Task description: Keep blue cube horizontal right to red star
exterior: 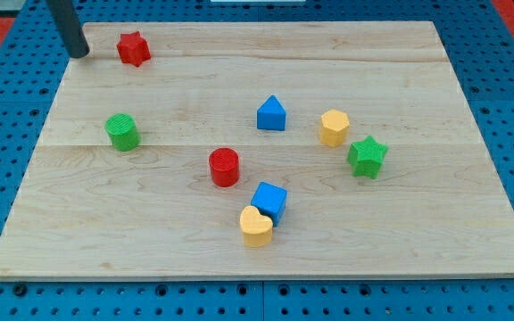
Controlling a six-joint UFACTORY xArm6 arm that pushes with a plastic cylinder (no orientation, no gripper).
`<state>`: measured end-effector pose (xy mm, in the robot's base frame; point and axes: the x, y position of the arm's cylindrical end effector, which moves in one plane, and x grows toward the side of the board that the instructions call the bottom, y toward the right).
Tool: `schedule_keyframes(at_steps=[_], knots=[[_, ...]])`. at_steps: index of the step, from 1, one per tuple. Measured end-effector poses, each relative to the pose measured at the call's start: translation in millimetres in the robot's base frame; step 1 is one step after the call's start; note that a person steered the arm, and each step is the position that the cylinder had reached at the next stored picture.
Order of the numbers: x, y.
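While my tip [79,52] rests bare, far left beside the red star [133,48], the blue cube [269,201] sits near centre, touching a yellow heart [256,226]; light, rigid, probably slides easily if pushed on a flat side.

board [435,223]: pale wood, light tan with faint grain lines running across
surface under the board [507,89]: bright blue, dotted all over with a grid of small dark holes
my tip [79,52]: dark, pretty much black
red star [133,48]: solid red
red cylinder [224,167]: same red, plain
blue cube [269,201]: bright blue
blue pointed block [271,114]: blue too
green cylinder [122,132]: vivid green
green star [367,157]: green as well
yellow heart [256,226]: warm yellow
yellow block [334,127]: same yellow
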<state>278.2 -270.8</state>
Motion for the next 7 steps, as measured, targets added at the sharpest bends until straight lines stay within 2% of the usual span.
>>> schedule_keyframes(at_steps=[1,2,3,4,5,6,7], knots=[[44.1,80.7],[65.6,179.4],[114.1,227.3],[155.1,309.1],[219.8,347.8],[286.7,354.5],[301.3,311.5]])
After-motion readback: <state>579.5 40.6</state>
